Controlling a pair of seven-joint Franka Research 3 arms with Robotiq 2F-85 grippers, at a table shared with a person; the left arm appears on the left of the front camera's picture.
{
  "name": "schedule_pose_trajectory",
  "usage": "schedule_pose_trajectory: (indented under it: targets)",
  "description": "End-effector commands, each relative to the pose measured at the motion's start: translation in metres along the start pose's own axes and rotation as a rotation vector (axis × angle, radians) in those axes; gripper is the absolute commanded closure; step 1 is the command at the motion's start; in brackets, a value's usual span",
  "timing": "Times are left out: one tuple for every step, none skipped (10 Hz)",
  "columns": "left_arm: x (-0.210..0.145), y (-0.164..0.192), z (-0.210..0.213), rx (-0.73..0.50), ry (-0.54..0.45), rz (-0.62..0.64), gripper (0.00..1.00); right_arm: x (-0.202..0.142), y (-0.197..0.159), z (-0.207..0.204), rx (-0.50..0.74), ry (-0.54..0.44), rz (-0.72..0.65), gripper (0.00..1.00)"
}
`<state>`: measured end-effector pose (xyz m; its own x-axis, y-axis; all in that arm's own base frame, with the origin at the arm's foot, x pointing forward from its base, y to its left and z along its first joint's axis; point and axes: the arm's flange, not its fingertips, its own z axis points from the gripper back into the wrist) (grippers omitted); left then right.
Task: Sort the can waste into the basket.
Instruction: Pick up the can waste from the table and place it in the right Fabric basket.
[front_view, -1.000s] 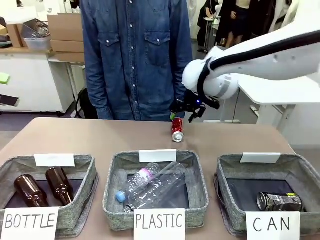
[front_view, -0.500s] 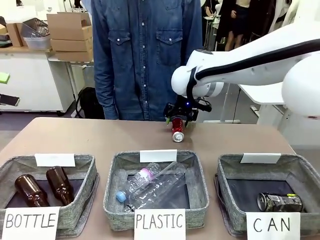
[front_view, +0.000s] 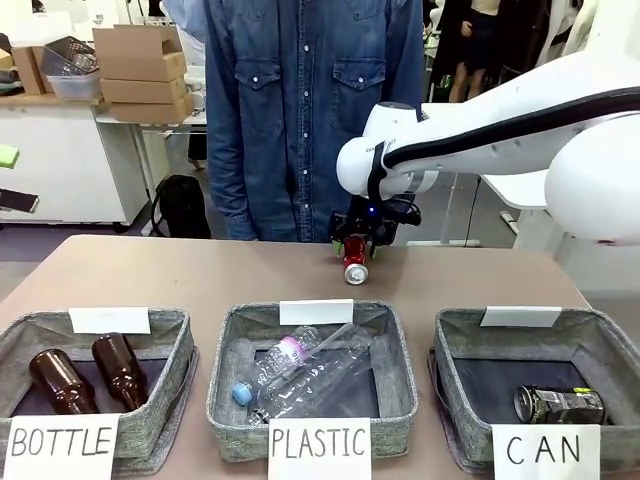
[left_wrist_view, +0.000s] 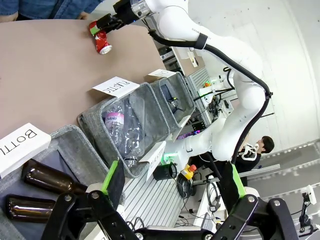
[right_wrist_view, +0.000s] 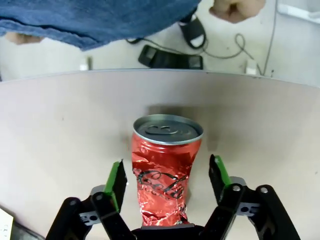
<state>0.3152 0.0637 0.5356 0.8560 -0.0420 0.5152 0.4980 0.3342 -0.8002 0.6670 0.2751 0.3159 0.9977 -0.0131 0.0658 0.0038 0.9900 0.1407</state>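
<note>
Our right gripper (right_wrist_view: 167, 182) stands with its green-padded fingers (right_wrist_view: 118, 181) spread to either side of the crumpled red metal drink can with a silver top (right_wrist_view: 165, 165), and we see a gap between each pad and the can's wall, so the jaws are not yet pressed onto it. The can lies on its side on the brown tabletop (front_view: 200, 275), silver end pointing away from the wrist. From the front we see that same gripper (front_view: 362, 240) low over the red can (front_view: 355, 262) at the far side of the table, just before a person in a blue denim shirt (front_view: 300, 100).

Our left gripper (left_wrist_view: 175, 182) has its jaws wide apart with nothing between them, held above the near edge of the table.

Along the near edge stand three grey woven-fabric rectangular baskets. The one signed "CAN" (front_view: 590, 340), on our right, holds the black drink can with light print (front_view: 558, 403) lying on its dark bottom. The middle basket signed "PLASTIC" (front_view: 225, 370) holds clear plastic bottles (front_view: 310, 370). The left basket signed "BOTTLE" (front_view: 30, 330) holds two brown glass bottles (front_view: 90, 375). The red can is well apart from the "CAN" basket, farther across the table
</note>
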Motion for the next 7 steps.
schedule_pose_trajectory:
  targets:
    - [-0.0009,-0.0013,0.0015,-0.008,0.004,-0.015,0.00,0.0050,0.0059,0.0010,-0.071,-0.002,-0.033,1.00]
    - [-0.0009,-0.0013,0.0015,-0.008,0.004,-0.015,0.00,0.0046,0.0065,-0.0017,-0.093,-0.001,-0.036,1.00]
    - [-0.0009,-0.0013,0.0015,-0.008,0.004,-0.015,0.00,0.0043,0.0068,-0.0039,-0.110,0.002,-0.028,1.00]
    - [-0.0009,-0.0013,0.0015,-0.008,0.004,-0.015,0.00,0.0049,0.0060,-0.0046,-0.108,0.012,-0.020,0.84]
    - [-0.0009,-0.0013,0.0015,-0.008,0.004,-0.015,0.00,0.0052,0.0051,-0.0043,-0.108,0.011,-0.020,0.93]
    - [-0.0009,-0.0013,0.0015,-0.008,0.004,-0.015,0.00,0.0056,0.0049,-0.0042,-0.105,0.009,-0.021,1.00]
    - [-0.0009,-0.0013,0.0015,-0.008,0.004,-0.015,0.00,0.0059,0.0047,-0.0040,-0.101,0.006,-0.020,1.00]
